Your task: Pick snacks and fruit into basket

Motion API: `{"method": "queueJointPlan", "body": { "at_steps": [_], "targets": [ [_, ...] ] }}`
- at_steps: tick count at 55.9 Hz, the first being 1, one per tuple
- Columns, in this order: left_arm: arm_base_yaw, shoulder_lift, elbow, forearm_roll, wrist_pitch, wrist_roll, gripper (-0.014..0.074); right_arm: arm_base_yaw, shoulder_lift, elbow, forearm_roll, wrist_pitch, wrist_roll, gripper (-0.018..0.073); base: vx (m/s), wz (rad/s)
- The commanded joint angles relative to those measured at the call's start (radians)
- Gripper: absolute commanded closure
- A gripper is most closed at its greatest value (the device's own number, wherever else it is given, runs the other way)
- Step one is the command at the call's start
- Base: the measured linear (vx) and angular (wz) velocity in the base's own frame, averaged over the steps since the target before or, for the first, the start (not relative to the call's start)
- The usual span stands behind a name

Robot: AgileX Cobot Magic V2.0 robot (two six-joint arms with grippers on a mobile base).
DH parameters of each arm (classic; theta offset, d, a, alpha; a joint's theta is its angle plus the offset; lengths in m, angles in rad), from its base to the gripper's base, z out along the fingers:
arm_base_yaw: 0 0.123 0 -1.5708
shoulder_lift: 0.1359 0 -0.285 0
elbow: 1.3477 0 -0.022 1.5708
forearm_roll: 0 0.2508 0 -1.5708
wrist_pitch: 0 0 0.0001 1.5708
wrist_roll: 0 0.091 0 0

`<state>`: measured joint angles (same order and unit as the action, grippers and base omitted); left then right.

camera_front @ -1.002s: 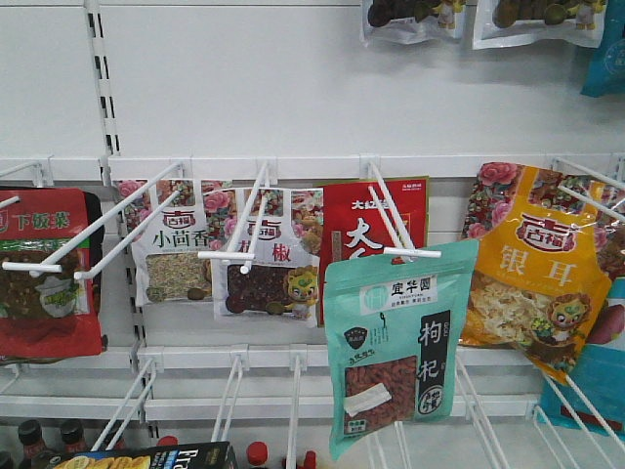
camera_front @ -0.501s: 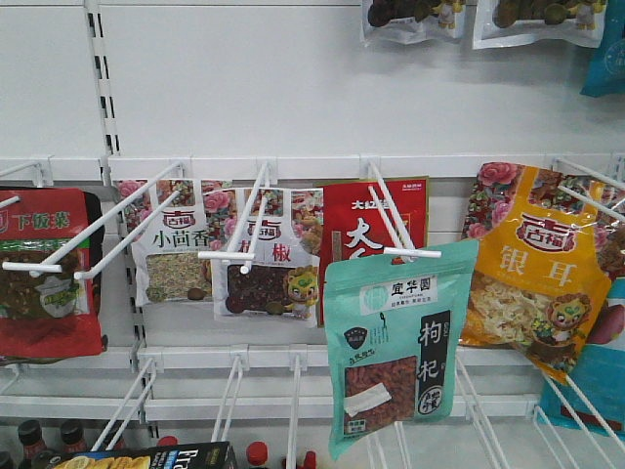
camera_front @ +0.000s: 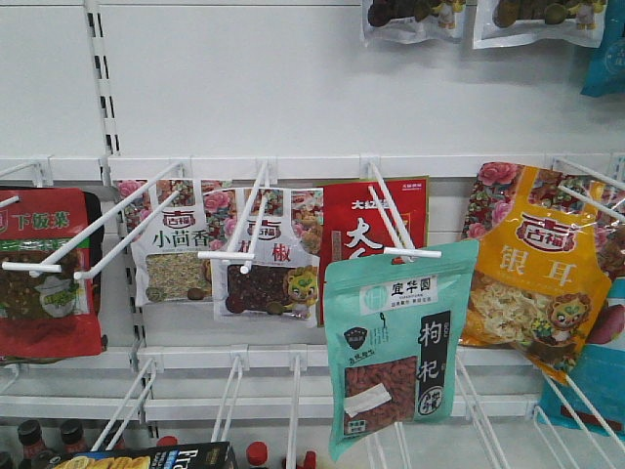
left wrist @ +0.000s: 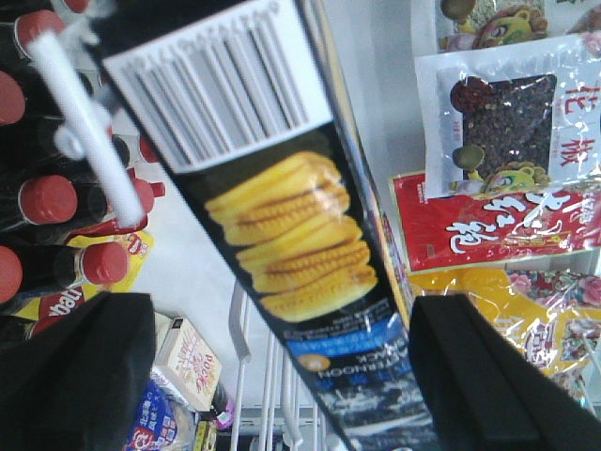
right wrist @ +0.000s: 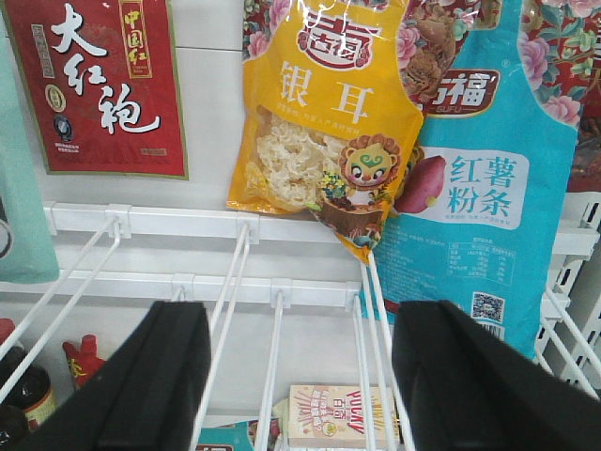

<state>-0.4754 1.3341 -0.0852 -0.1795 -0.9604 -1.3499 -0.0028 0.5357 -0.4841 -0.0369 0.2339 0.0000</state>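
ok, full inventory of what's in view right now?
teal pouch: one, teal with clear window, front peg, centre
yellow pouch: one, yellow, right of teal
red pouch: one, red, behind teal
white pouches: two, white floral, left of red
dark red pouch: one, far left
blue pouch: one, blue, right of yellow
clear pouches: two, top right
bottles: several, dark, red caps, bottom left
black box: one, beside bottles
left claw: open, facing black box
right claw: open, below yellow pouch

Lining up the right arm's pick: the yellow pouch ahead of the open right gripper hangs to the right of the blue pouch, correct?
Not quite. In the right wrist view the yellow pouch hangs to the left of the blue pouch, ahead of the open right gripper.
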Motion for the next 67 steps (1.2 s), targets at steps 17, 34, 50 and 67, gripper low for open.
{"method": "queueJointPlan", "body": {
  "at_steps": [17, 34, 50, 67],
  "targets": [
    [-0.007, 0.093, -0.128, -0.006, -0.105, -0.004, -0.0019, -0.004, 0.009, -0.030, -0.005, -0.084, -0.011, 0.0069, 0.00, 0.00],
    [-0.007, 0.129, -0.169, -0.006, -0.116, -0.004, 0.0069, -0.004, 0.009, -0.030, -0.005, -0.084, -0.011, 0.0069, 0.00, 0.00],
    [-0.007, 0.129, -0.169, -0.006, -0.117, -0.004, 0.0290, -0.004, 0.009, -0.030, -0.005, -0.084, -0.011, 0.0069, 0.00, 0.00],
    [-0.007, 0.126, -0.169, -0.006, -0.163, -0.004, 0.0384, -0.004, 0.009, -0.030, -0.005, -0.084, -0.011, 0.0069, 0.00, 0.00]
  ]
}}
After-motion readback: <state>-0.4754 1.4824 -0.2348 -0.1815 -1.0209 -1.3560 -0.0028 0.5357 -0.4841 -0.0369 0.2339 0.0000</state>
